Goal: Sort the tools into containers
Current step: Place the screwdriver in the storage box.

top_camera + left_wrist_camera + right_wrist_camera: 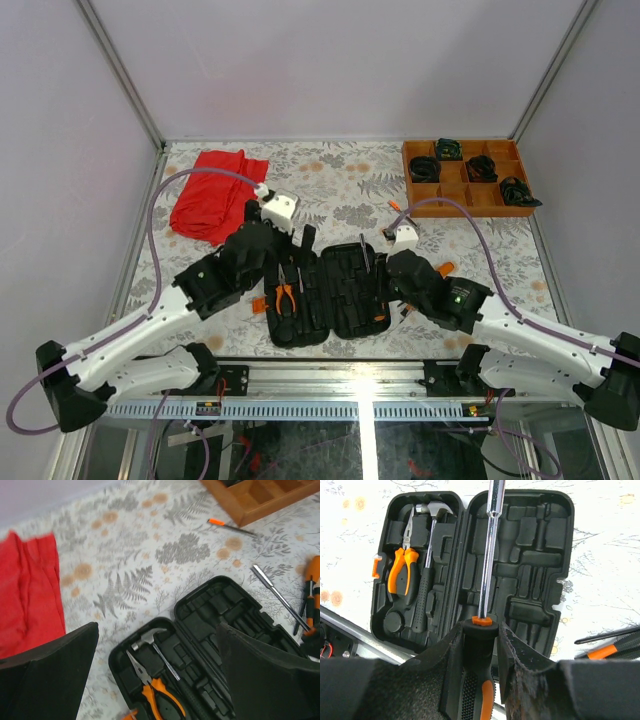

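My left gripper hangs above the open case, its jaws spread wide with nothing between them. Below the gap between these two fingers lies the half of the case that holds the hammer and the pliers. They sit side by side in their slots, the pliers nearer my left-hand finger. The other half, all moulded slots, runs under my right-hand finger.

Out past that finger is the chrome shaft of the tool in my right gripper, with some orange-handled tools just beyond it. Farther ahead a thin orange-tipped screwdriver lies near the corner of a wooden tray. Off past the opposite finger is a red cloth.

My right gripper is clamped on the black-and-orange handle of a big screwdriver, one finger pressed on each side of the grip. Its chrome shaft points straight out ahead of these jaws, over the slotted half of the case and close to the hinge. The tip runs out of sight, so I cannot tell whether it touches anything. The hammer and pliers lie to the left of the shaft. To the right, close by these jaws, more screwdrivers lie on the table outside the case.
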Available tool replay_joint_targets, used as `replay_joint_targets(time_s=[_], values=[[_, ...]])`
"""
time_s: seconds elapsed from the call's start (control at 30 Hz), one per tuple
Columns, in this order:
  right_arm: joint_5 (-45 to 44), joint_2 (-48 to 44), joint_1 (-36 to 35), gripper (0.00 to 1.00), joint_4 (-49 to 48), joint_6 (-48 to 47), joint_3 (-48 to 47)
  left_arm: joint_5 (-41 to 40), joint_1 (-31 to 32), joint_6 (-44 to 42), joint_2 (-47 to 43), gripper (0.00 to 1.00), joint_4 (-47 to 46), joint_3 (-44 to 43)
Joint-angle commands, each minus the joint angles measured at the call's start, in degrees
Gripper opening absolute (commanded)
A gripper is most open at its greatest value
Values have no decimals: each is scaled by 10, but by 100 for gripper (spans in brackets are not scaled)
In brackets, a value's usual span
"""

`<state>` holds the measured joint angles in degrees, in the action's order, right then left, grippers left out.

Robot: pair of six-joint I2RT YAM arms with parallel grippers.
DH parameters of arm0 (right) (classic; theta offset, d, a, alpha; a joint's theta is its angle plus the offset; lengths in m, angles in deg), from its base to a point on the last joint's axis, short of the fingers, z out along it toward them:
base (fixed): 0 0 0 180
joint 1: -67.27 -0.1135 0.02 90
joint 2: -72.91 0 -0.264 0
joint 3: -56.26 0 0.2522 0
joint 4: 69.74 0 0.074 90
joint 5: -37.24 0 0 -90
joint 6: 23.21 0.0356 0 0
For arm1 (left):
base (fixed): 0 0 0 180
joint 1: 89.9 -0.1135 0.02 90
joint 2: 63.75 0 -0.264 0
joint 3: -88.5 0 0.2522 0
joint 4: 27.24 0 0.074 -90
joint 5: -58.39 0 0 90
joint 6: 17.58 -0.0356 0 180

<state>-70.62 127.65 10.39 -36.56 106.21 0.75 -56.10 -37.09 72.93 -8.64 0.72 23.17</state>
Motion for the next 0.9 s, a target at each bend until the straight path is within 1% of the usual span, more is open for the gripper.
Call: replay_joint_targets(time_s=[0.0,0.03,0.1,0.23,0.33,0.47,0.57,0.8,0.87], values=[[9,3,-1,0,-73,0,10,67,-80,179,46,100,119,-33],[11,6,-1,0,-81,0,14,87,-101,196,60,100,132,-35],[14,14,-1,0,-98,0,19,99,-127,237,67,100,150,-32],[9,37,-1,0,-122,15,26,134,-168,300,35,100,145,6],[15,65,-1,0,-132,27,17,139,-171,331,-2,100,138,30],[10,123,-1,0,-108,44,-15,100,-171,371,-30,100,163,49],[16,163,-1,0,-109,57,-23,69,-172,391,-28,100,189,57],[41,224,-1,0,-141,69,-29,69,-172,396,-10,100,217,51],[54,241,-1,0,-143,70,-35,55,-172,397,-12,100,219,45]])
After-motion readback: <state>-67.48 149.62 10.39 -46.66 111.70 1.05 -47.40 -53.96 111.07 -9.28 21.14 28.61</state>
